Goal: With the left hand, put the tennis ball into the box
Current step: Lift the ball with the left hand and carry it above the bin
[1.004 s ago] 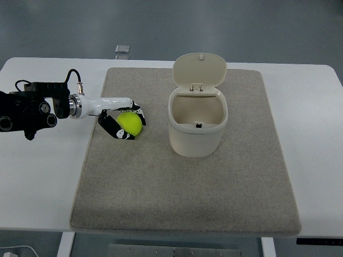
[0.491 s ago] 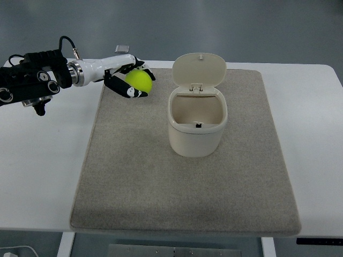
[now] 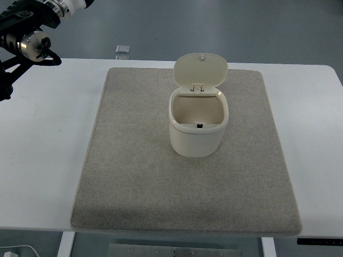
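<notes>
Top view, near to far. At the bottom edge, the table's (image 3: 43,176) underframe and a white cable at the lower left corner are cut off by the frame and hard to identify further. On the white table lies a grey-beige mat (image 3: 161,187), flat, its corners rounded, covering most of the middle of the surface; bare table shows on both sides of it. On the mat, somewhat beyond its centre, stands the box (image 3: 198,131), cream-coloured, upright, with its hinged lid (image 3: 200,69) swung open and standing up at the far side. The box interior is visible down to part of the floor; only a small dark latch shows on the near inner wall. The ball does not appear in the box, on the mat or on the table; its position cannot be determined from this view. Just past the table's far edge, a small grey square object (image 3: 122,49) lies on the floor; detail is too fine to make out. Beyond it is plain blue-grey floor. At the upper left corner, the left arm (image 3: 27,37) shows only as black housing, a metal joint and cabling; the hand is cut off by the frame, so the state of its fingers cannot be told.
</notes>
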`<state>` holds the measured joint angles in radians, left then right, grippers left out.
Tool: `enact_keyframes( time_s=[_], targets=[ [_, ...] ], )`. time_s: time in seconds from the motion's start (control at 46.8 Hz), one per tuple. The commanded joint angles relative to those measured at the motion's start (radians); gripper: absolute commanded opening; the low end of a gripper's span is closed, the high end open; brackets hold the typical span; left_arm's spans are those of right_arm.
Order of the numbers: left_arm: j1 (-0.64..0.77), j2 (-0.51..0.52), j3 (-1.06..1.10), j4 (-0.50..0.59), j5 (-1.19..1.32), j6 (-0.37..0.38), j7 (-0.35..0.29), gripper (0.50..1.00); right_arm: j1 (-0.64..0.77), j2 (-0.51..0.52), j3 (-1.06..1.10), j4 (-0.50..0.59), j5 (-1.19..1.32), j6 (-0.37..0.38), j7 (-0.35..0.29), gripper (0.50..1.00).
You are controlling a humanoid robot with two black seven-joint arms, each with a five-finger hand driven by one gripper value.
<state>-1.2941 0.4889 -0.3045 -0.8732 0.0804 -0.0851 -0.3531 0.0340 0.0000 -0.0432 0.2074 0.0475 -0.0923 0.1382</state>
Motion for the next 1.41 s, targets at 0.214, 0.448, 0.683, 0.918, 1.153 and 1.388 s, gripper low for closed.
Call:
enact_keyframes(
  time_s=[0.214, 0.448, 0.683, 0.918, 1.153, 1.388],
  targets=[
    [-0.076, -0.019, -0.074, -0.214, 0.022, -0.050, -0.007, 0.500, 0.000, 0.000, -0.001, 0.000, 0.000, 0.000, 0.000, 0.938],
    [-0.128, -0.004, -0.058, -0.424, 0.025, -0.050, -0.006, 0.501, 0.000, 0.000, -0.001, 0.000, 0.000, 0.000, 0.000, 0.938],
    [-0.163, 0.022, 0.090, -0.507, 0.047, -0.050, -0.001, 0.520, 0.000, 0.000, -0.001, 0.000, 0.000, 0.000, 0.000, 0.938],
    [-0.160, 0.022, 0.174, -0.521, 0.094, -0.056, -0.003, 0.540, 0.000, 0.000, 0.000, 0.001, 0.000, 0.000, 0.000, 0.938],
    [-0.154, 0.020, 0.232, -0.578, 0.137, -0.056, -0.003, 0.540, 0.000, 0.000, -0.001, 0.000, 0.000, 0.000, 0.000, 0.938],
    [-0.152, 0.028, 0.329, -0.583, 0.187, -0.051, -0.003, 0.548, 0.000, 0.000, 0.000, 0.000, 0.000, 0.000, 0.000, 0.938]
  ],
)
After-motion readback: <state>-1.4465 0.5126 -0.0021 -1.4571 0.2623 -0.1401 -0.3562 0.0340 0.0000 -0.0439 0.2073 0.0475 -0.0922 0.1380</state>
